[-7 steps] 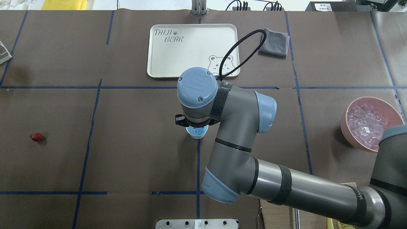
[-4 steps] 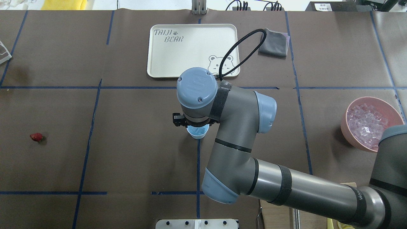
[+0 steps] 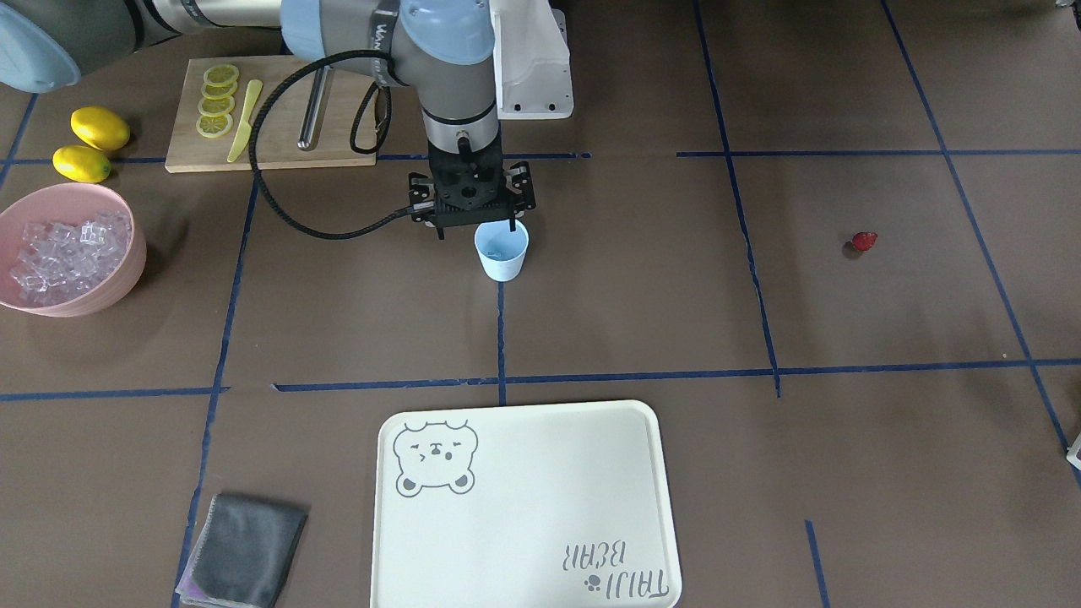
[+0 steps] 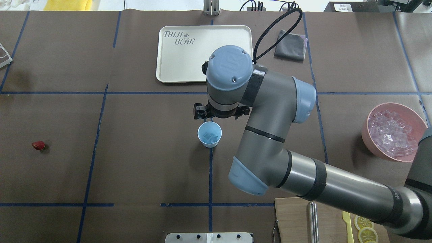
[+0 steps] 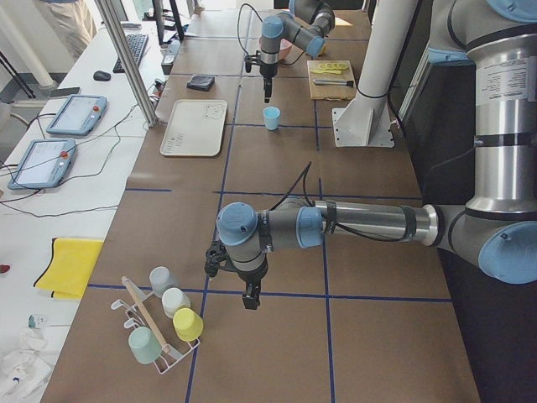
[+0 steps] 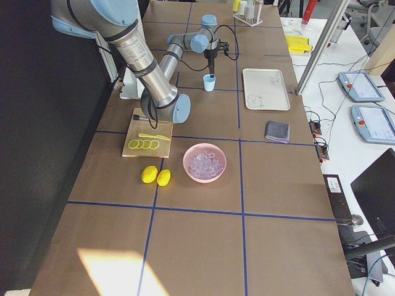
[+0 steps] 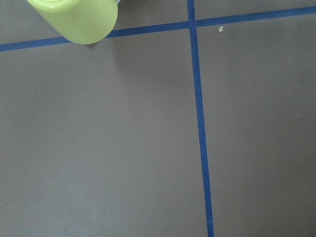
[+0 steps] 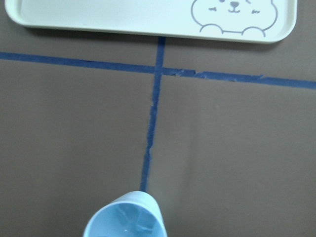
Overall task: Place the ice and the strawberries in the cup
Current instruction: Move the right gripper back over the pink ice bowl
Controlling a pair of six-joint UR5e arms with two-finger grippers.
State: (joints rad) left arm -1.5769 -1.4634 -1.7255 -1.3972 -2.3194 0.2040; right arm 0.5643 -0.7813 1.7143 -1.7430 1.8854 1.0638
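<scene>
The light blue cup (image 4: 209, 134) stands upright at the table's middle on a blue tape line, with a few clear ice cubes (image 4: 212, 137) in it. It also shows in the front view (image 3: 502, 250) and the right wrist view (image 8: 126, 218). My right gripper (image 3: 475, 230) hangs open and empty just off the cup on the tray's side, fingers well above the rim. The dark red strawberry (image 4: 38, 145) lies alone at the far left of the table. My left gripper (image 5: 250, 298) shows only in the left side view, over bare table; it is empty, but I cannot tell whether it is open or closed.
A pink bowl (image 4: 365, 130) of ice cubes (image 4: 389, 130) sits at the right. A cream tray (image 4: 202, 54) and a grey cloth (image 4: 291, 45) lie at the far side. A cutting board (image 3: 270, 127) with lemon slices and two lemons (image 3: 100, 127) are near the robot. A cup rack (image 5: 164, 323) stands by the left arm.
My right arm has moved away from over the cup, toward the tray and to the right. The cup, half covered before, now shows whole with ice cubes inside.
</scene>
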